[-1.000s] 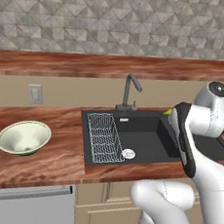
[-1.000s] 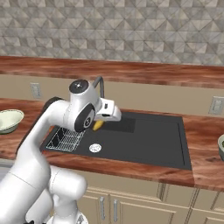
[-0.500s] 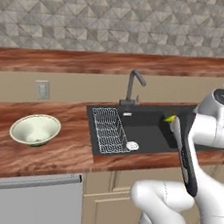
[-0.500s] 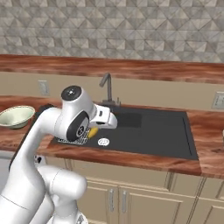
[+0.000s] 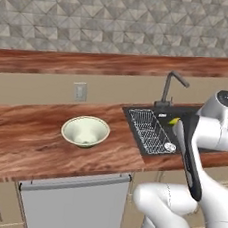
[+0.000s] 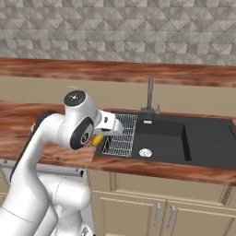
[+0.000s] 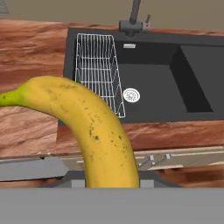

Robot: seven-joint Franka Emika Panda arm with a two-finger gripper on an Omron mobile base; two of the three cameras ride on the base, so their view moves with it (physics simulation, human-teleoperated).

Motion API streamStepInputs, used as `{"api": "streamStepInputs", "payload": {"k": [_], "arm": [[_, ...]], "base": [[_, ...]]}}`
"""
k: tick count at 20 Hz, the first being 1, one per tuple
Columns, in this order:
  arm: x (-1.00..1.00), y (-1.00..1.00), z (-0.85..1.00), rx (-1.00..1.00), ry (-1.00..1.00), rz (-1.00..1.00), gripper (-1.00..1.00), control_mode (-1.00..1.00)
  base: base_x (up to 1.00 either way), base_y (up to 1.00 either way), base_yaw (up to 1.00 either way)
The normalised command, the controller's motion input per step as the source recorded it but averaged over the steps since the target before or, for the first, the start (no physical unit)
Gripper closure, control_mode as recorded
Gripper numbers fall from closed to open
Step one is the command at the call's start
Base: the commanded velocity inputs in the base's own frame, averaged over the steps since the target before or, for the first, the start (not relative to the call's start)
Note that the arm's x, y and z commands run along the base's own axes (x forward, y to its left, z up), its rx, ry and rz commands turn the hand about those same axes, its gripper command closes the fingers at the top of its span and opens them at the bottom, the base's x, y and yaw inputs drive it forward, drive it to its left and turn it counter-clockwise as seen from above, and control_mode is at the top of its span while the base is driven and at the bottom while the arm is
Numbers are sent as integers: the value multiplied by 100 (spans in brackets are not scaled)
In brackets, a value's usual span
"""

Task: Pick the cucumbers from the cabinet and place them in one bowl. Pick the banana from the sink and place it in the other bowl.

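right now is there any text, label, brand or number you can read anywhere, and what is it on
None: no readable text in any view.
The banana shows brown speckles, no sticker.
The sink, its faucet, the wire rack, the bowl and the wall outlet bear no marks.

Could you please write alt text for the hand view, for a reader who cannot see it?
A speckled yellow banana curves up from the bottom of the picture, held close to the camera. Behind it lies a black sink set in a wooden counter, with a wire rack, a round silver drain and a dark faucet.
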Motion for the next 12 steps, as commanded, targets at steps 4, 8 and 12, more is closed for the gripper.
{"api": "streamStepInputs", "payload": {"k": [4, 8, 12], "arm": [[0, 0, 0, 0, 0, 0, 100, 100], [0, 0, 0, 0, 0, 0, 100, 100], [0, 0, 0, 0, 0, 0, 100, 100]], "base": [[0, 98, 0], [0, 98, 0], [0, 91, 0]]}}
